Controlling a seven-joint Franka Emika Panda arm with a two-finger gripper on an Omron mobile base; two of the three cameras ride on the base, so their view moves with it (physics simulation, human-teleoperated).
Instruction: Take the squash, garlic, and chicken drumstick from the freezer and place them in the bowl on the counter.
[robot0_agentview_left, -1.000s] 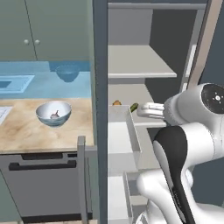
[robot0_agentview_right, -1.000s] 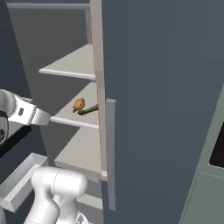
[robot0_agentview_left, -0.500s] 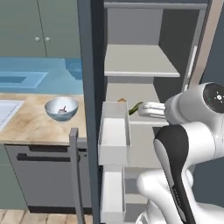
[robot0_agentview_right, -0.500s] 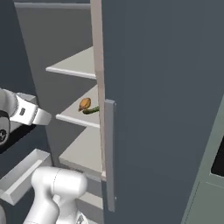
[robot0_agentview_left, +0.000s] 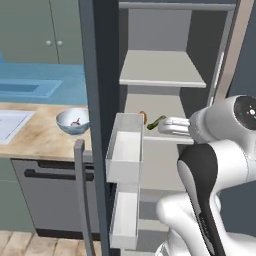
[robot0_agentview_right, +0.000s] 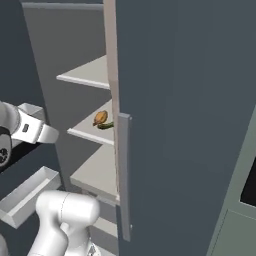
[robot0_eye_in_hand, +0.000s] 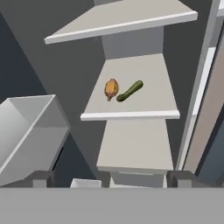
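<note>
My pincer is wide open and empty in front of the freezer, so I should reach straight to the middle shelf, where the squash lies just right of the drumstick, and close across its narrow body.

You see soft, even light with no glare and no hard shadows. The pale grey shelves look bright, while the tall dark slate-grey freezer walls stay dim, and darkest at the sides. The light beige stone desk is well lit. Edges look a bit soft and grainy. Straight lines stay straight at the sides.
</note>
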